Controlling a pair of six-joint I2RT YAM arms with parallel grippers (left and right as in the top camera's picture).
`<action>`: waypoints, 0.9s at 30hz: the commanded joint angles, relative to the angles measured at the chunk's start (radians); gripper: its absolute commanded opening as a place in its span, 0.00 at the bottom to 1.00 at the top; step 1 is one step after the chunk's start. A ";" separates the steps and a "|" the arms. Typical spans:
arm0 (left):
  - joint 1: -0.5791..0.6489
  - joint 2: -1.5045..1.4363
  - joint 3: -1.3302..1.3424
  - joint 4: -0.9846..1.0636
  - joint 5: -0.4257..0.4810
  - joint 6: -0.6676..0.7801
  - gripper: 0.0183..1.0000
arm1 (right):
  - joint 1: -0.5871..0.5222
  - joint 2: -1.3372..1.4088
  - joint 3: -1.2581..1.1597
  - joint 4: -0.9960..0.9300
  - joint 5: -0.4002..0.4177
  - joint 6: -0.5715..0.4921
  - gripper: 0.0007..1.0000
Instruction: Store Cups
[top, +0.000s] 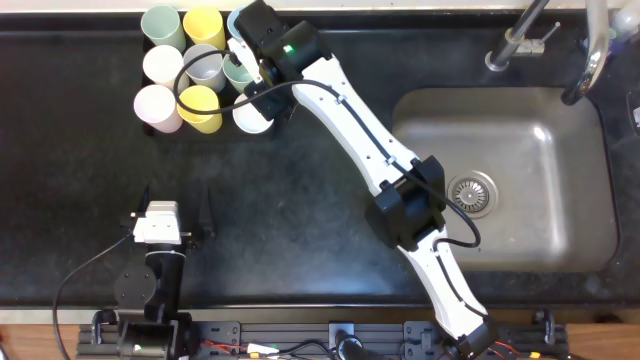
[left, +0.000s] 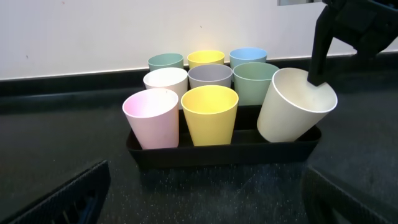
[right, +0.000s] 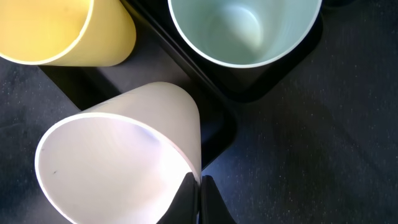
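White cup (right: 124, 149) tilted, its rim partly behind the right gripper (right: 199, 198).

Wide counter (top: 300, 230) before tray (left: 186, 155) crowded with cups (left: 209, 118).

text: none legible | labels: none | numbers: none | signs: none

This is a kitchen. A dark speckled stone bench (top: 100, 170) runs along a plain pale wall (left: 93, 31). A stainless steel sink (top: 540, 150) with a round drain (top: 472, 193) is set into its right side, and a metal tap (top: 515, 40) stands at the sink's far edge. Plastic cups (left: 209, 112) stand in a black tray (left: 224, 152) at the far left.
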 joint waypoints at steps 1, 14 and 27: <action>-0.001 -0.010 -0.001 -0.002 -0.008 0.019 1.00 | -0.007 0.011 0.027 0.001 -0.007 0.005 0.04; -0.001 -0.010 -0.001 -0.002 -0.008 0.019 1.00 | -0.008 0.026 0.026 -0.015 -0.007 0.005 0.04; -0.001 -0.010 -0.001 -0.002 -0.008 0.019 1.00 | -0.008 0.026 0.026 0.002 -0.006 0.005 0.72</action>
